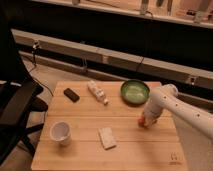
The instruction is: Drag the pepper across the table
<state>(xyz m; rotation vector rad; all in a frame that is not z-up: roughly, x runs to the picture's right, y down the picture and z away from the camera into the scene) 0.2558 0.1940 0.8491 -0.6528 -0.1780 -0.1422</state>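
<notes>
Your gripper [146,120] is down at the table [125,150], right on the pepper [142,121]; you cannot tell how it holds it. Just behind it sits the green bowl [135,92]. The white block [107,138] and white cup [60,132] lie off to its side.

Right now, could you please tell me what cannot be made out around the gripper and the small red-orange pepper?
- Gripper, low over the light wooden table below the green bowl: its shape merges with the white arm in the camera view.
- Small red-orange pepper: only a sliver shows; the gripper covers the rest.
- Contact between them: too small to tell.
</notes>
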